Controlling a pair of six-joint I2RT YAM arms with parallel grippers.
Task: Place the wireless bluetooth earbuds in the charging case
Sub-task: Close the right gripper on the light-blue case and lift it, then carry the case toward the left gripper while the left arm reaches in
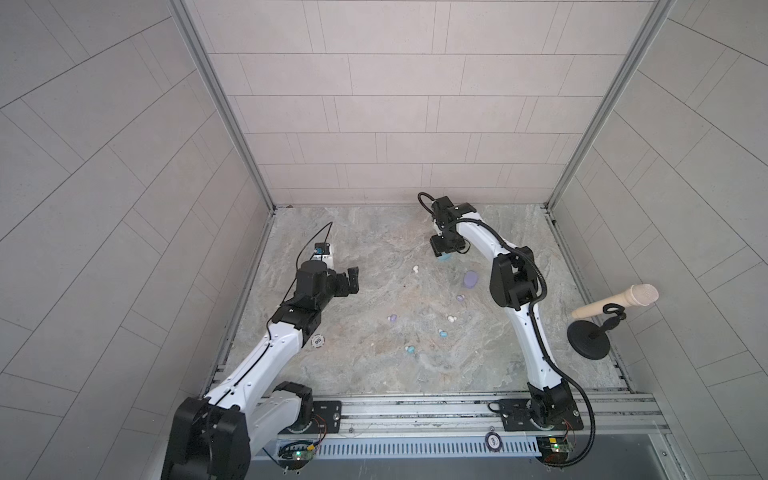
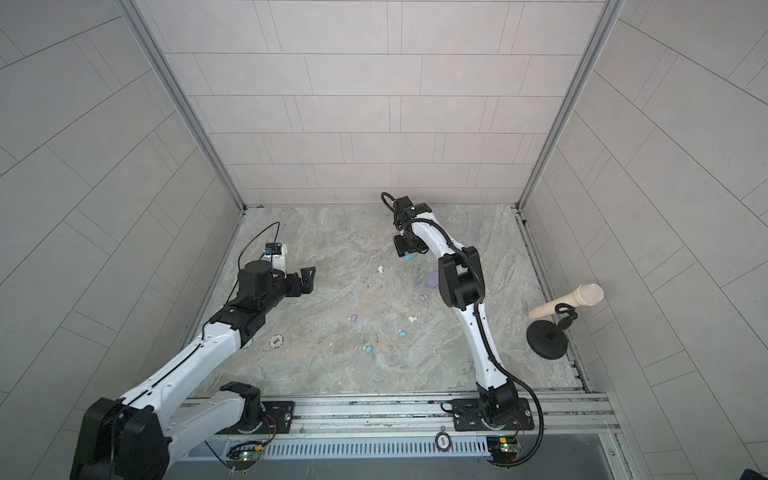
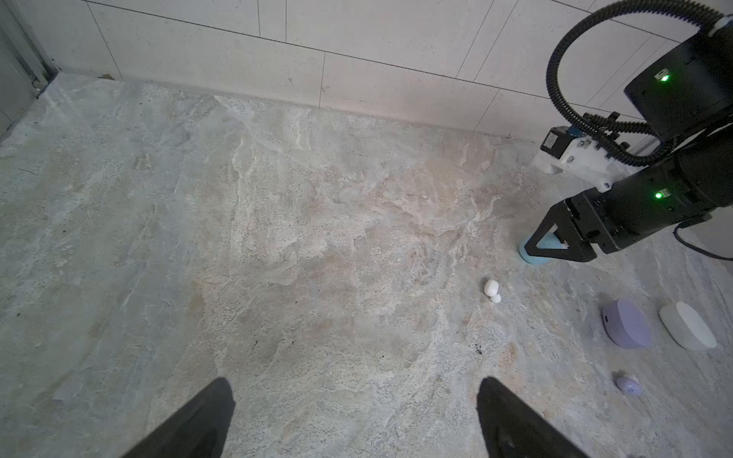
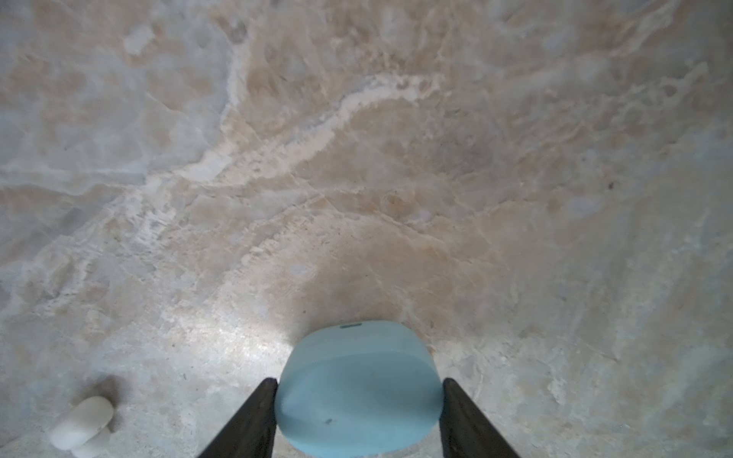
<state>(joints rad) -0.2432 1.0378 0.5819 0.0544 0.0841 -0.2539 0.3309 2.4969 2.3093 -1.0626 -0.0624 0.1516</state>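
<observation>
Just above the middle of a top view, the right gripper (image 4: pixel 358 380) stands low over the light blue case (image 1: pixel 446 257). Its jaws are partly closed, with one finger laid against each side of the shut case, which rests on the table (image 1: pixel 353 374). This looks like a grip meant to steady or move the case before any bud goes in. At middle left the left gripper (image 1: pixel 350 279) hangs above bare surface, spread to its widest and holding nothing, probably kept free to fetch a bud. The earbuds (image 1: pixel 442 333) lie loose across the centre and lower centre, well apart, none in a case. The lilac case (image 1: pixel 471 279) sits right of centre, and the white case (image 3: pixel 688 325) beside it shows only in the left wrist view. The tabletop is flat, matte, grey-beige marbled stone. Pale tiled walls (image 1: pixel 395 104) close in three sides, and a microphone (image 1: pixel 615 301) stands at the right edge.
</observation>
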